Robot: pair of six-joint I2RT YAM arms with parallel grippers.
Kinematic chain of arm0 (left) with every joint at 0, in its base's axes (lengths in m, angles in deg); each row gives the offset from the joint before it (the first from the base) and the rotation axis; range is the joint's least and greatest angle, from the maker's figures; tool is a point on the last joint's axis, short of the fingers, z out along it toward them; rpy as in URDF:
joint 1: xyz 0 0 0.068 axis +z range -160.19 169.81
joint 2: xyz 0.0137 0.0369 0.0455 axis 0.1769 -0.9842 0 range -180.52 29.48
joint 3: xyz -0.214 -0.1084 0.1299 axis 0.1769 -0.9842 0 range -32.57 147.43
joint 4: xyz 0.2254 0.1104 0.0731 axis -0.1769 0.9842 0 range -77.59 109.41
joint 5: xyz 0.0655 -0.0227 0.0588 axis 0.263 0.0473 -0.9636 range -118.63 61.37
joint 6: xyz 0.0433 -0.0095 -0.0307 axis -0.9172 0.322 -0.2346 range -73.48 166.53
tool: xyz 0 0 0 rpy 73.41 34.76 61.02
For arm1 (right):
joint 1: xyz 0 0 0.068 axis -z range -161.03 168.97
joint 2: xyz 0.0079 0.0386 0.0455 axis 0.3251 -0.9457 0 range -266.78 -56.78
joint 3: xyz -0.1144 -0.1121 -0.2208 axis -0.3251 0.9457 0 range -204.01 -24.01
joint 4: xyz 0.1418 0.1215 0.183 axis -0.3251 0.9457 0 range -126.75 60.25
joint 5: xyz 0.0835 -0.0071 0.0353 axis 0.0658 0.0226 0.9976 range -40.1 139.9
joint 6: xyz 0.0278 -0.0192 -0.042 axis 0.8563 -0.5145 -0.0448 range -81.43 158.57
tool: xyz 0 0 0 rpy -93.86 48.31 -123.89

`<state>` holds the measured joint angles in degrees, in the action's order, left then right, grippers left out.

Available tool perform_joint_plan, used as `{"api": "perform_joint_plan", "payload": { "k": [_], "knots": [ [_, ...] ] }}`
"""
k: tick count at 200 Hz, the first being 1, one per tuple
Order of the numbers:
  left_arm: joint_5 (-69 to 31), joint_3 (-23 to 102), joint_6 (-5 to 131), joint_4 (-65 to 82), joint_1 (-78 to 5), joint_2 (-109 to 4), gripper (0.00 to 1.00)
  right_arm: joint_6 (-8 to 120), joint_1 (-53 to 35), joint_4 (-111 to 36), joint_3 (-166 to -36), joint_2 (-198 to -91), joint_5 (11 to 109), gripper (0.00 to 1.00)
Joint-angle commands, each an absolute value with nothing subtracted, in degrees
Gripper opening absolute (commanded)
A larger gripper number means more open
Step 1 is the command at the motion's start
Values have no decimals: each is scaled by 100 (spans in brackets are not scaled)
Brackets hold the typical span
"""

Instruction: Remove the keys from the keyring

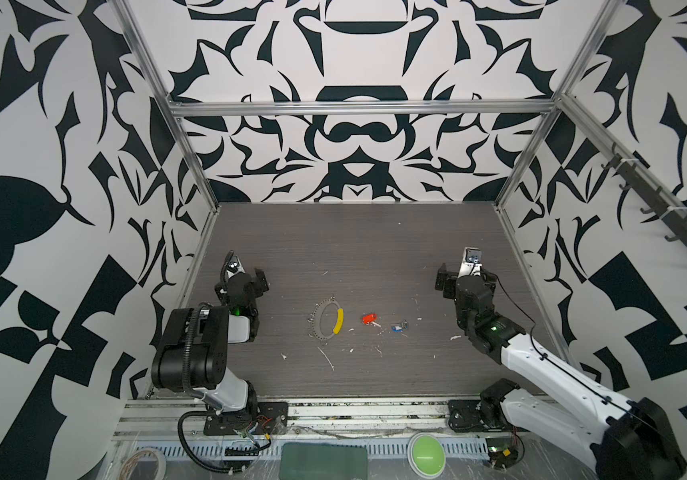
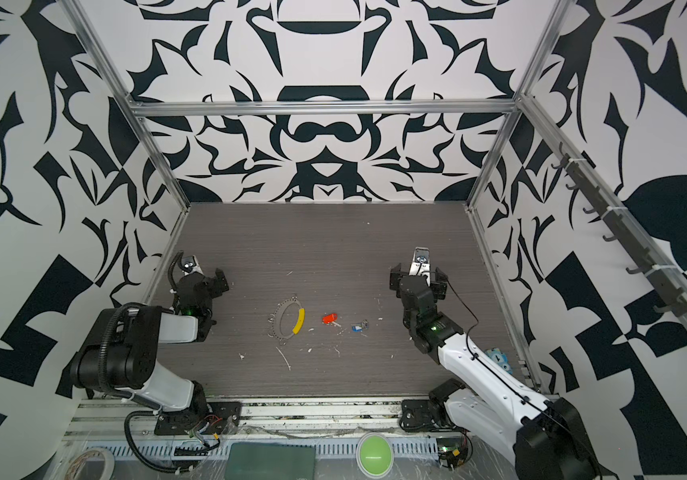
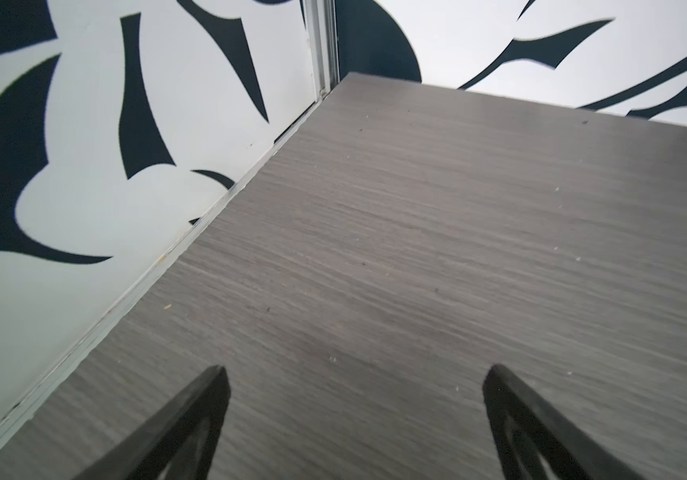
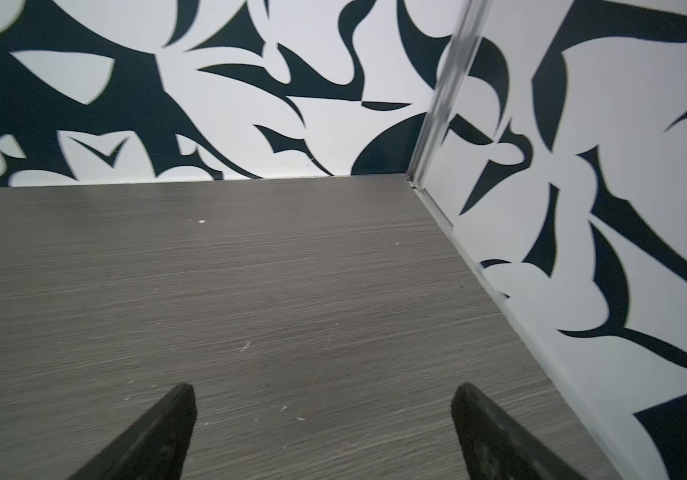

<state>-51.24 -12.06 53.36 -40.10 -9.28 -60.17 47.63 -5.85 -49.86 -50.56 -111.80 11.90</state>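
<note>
The keyring (image 1: 315, 326), a thin grey wire loop with a curved yellow sleeve (image 1: 338, 321) on its right-hand side, is lying flat on the grey wood-grain table (image 1: 354, 249) in both top views, its long axis running near to far. Just right of it and apart from it, the small silver key with the red-orange plastic head (image 1: 369, 318) is lying crosswise, blade pointing right. Further right the small blue-headed key (image 1: 396, 328) is lying with a grey bit beside it that I cannot make out. Both keys are looking free of the loop to me.

Farther back, I am holding my left gripper (image 3: 354, 374) and my right gripper (image 4: 325, 390) wide open and empty, each over bare table, facing away from the keys. The left one is standing nearer the loop, the right one nearer the blue-headed key.
</note>
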Motion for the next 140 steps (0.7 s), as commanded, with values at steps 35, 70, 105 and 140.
{"api": "perform_joint_plan", "payload": {
  "k": [35, 70, 105, 140],
  "knots": [
    [-4986, -1271, 5375, -4481, -917, -6043, 99, 4244, 689, -7445, -4324, -12655, 2023, 100],
    [-4979, -1255, 5387, -4433, -920, -6034, 99, 4031, 1043, -8323, -4349, -13667, 2670, 100],
    [-4981, -1249, 5383, -4415, -920, -6041, 99, 4081, 1365, -9577, -4184, -14681, 3156, 100],
    [-4982, -1201, 5379, -4358, -917, -6051, 99, 4163, 1374, -9157, -4281, -14574, 3154, 100]
  ]
}}
